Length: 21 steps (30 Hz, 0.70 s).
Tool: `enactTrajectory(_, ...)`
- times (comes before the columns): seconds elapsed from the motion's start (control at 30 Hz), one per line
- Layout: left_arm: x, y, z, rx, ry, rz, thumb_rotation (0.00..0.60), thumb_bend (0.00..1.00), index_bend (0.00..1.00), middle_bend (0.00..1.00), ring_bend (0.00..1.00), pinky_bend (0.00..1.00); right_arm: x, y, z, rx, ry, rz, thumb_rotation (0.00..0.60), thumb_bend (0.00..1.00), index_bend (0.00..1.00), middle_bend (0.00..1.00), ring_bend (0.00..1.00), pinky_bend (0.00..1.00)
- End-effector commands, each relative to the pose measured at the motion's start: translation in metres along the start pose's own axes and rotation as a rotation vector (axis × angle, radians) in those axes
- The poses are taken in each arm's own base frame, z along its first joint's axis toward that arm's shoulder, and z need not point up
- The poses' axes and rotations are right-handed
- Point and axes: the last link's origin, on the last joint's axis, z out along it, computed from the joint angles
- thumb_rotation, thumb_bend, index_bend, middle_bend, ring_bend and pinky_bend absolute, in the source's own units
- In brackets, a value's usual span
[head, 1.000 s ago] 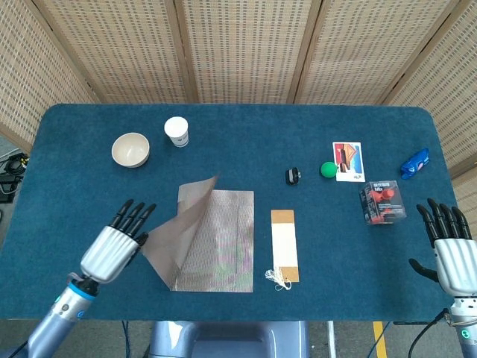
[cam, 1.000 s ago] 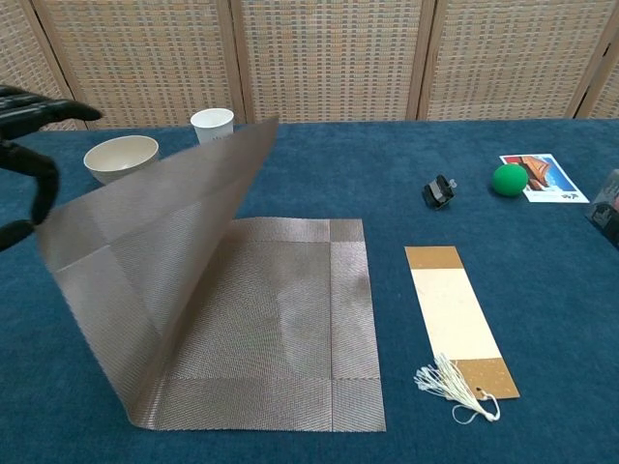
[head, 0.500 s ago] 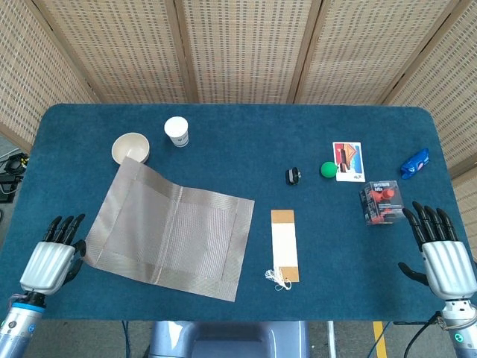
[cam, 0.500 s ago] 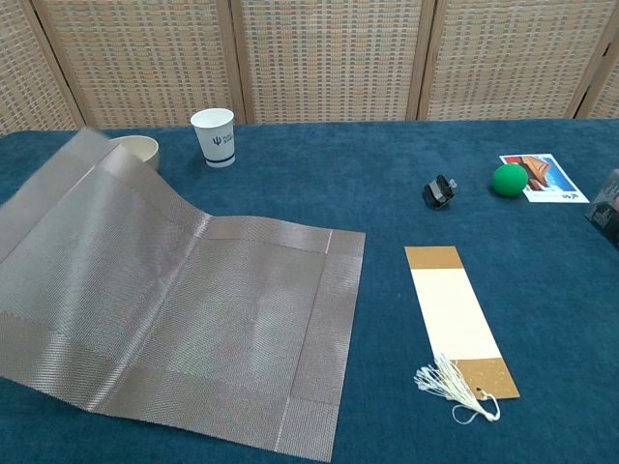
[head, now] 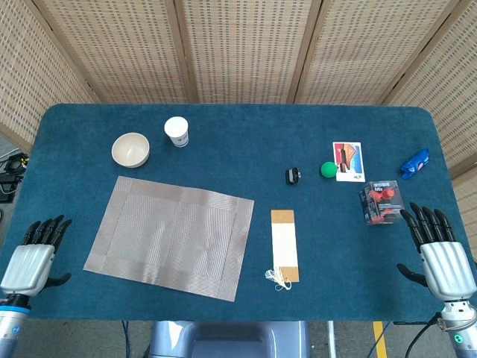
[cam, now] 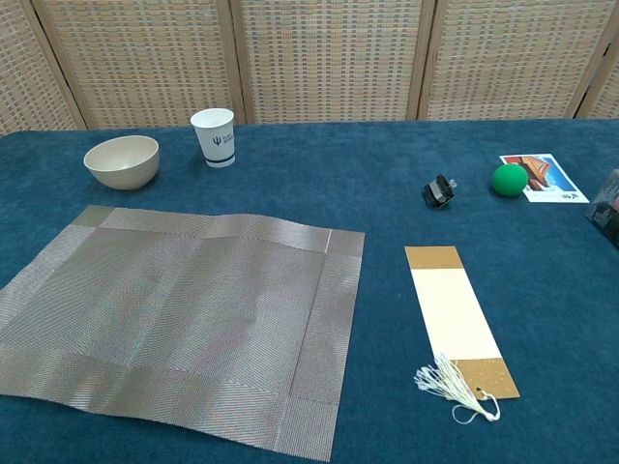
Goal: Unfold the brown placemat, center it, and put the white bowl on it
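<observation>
- Placemat [head: 170, 238] lay unfolded, flat, left of middle on the counter [head: 246, 134], a bit skewed.
- Bowl [head: 130, 149] sat just behind it, untouched.
- Left hand [head: 30, 257], right hand [head: 440, 250]: fingers spread, empty.
- Left to do: centering, then bowl.

Prob. a lab: blue-clothed table [head: 238, 127], wicker screens [head: 238, 45].

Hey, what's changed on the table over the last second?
The brown placemat, folded with one half lifted a second ago, was swung open leftward and now lies flat, slightly askew. The left robot hand let it go and drew back to the table's near-left corner, open. The right robot hand shifted slightly, still open. The white bowl, paper cup and bookmark stayed put.
</observation>
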Motion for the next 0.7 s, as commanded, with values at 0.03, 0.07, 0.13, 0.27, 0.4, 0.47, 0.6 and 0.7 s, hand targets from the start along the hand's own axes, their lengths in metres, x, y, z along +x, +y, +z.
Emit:
enactTrajectory(0.03, 0.024, 0.005, 0.000, -0.055, 0.139, -0.097, 0.600, 0.00, 0.00, 0.00, 0.00, 0.00, -0.004, -0.003, 0.001, 0.017, -0.012, -0.013, 0.600, 0.00, 0.07, 0.00, 0.00, 0.00)
enactTrajectory(0.07, 0.028, 0.007, 0.000, -0.058, 0.148, -0.108, 0.600, 0.00, 0.00, 0.00, 0.00, 0.00, -0.007, -0.005, 0.002, 0.031, -0.023, -0.024, 0.600, 0.00, 0.07, 0.00, 0.00, 0.00)
enactTrajectory(0.13, 0.037, 0.013, 0.001, -0.066, 0.162, -0.119, 0.600, 0.00, 0.00, 0.00, 0.00, 0.00, -0.011, -0.011, 0.005, 0.067, -0.042, -0.044, 0.600, 0.00, 0.07, 0.00, 0.00, 0.00)
enactTrajectory(0.27, 0.056, 0.024, 0.003, -0.072, 0.192, -0.114, 0.600, 0.00, 0.00, 0.00, 0.00, 0.00, -0.019, -0.035, 0.021, 0.212, -0.081, -0.090, 0.600, 0.00, 0.07, 0.00, 0.00, 0.00)
enactTrajectory(0.4, 0.066, 0.035, 0.007, -0.074, 0.189, -0.117, 0.600, 0.00, 0.00, 0.00, 0.00, 0.00, -0.028, -0.065, 0.038, 0.396, -0.141, -0.117, 0.600, 0.00, 0.08, 0.00, 0.00, 0.00)
enactTrajectory(0.47, 0.067, 0.038, 0.009, -0.083, 0.188, -0.115, 0.600, 0.00, 0.00, 0.00, 0.00, 0.00, -0.032, -0.079, 0.045, 0.472, -0.178, -0.114, 0.600, 0.00, 0.09, 0.00, 0.00, 0.00)
enactTrajectory(0.6, 0.062, 0.041, 0.013, -0.090, 0.173, -0.091, 0.600, 0.00, 0.00, 0.00, 0.00, 0.00, -0.043, -0.116, 0.063, 0.633, -0.270, -0.117, 0.600, 0.00, 0.11, 0.00, 0.00, 0.00)
enactTrajectory(0.7, 0.062, 0.041, 0.014, -0.086, 0.170, -0.086, 0.600, 0.00, 0.00, 0.00, 0.00, 0.00, -0.054, -0.137, 0.069, 0.698, -0.328, -0.108, 0.600, 0.00, 0.12, 0.00, 0.00, 0.00)
